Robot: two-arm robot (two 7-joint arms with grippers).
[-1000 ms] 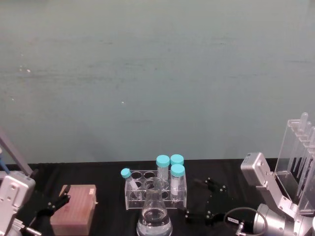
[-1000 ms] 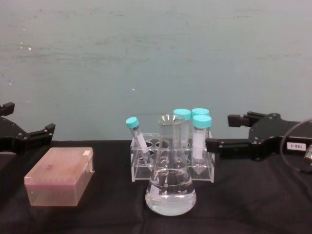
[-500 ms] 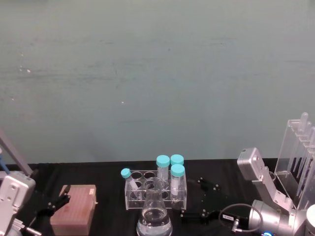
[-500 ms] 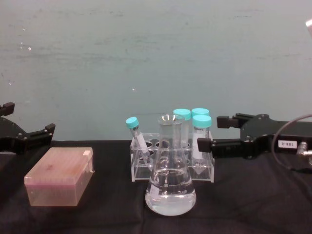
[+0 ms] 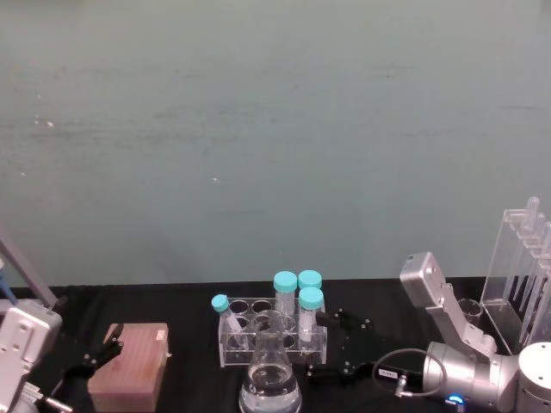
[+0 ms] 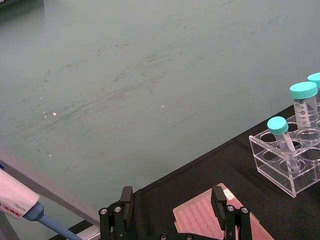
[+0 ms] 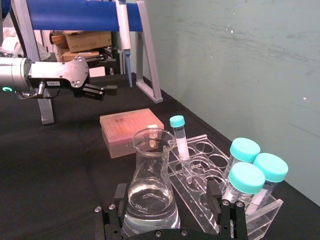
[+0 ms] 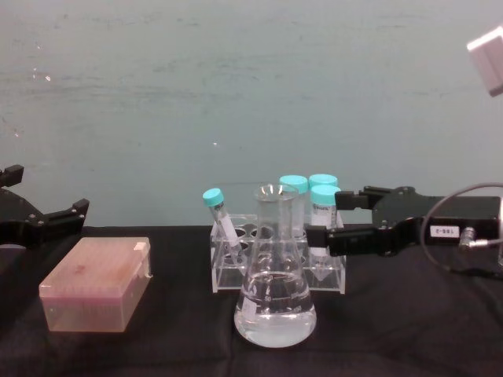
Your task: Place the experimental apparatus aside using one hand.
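Observation:
The conical flask (image 8: 275,294), holding clear liquid, stands at the table's front centre, also flask (image 5: 271,380) and flask (image 7: 149,186). My right gripper (image 8: 324,220) is open just right of the flask's neck, level with it and not touching; right gripper (image 5: 317,347). In the right wrist view the flask sits just ahead of the gap of the right gripper (image 7: 167,197). A tall acrylic stand (image 5: 519,275) with long pipettes is at the far right, with a small clear beaker (image 5: 469,310) beside it. My left gripper (image 8: 43,192) hangs open at the left edge.
A clear tube rack (image 8: 277,263) with teal-capped tubes stands right behind the flask, close to my right fingers. A pink tip box (image 8: 98,284) lies front left, below the left gripper (image 6: 172,200). A blue pipette stand (image 7: 85,15) is at the far left.
My right gripper has moved left, still open, from the rack's right edge to beside the flask. The left arm, flask and rack have not moved.

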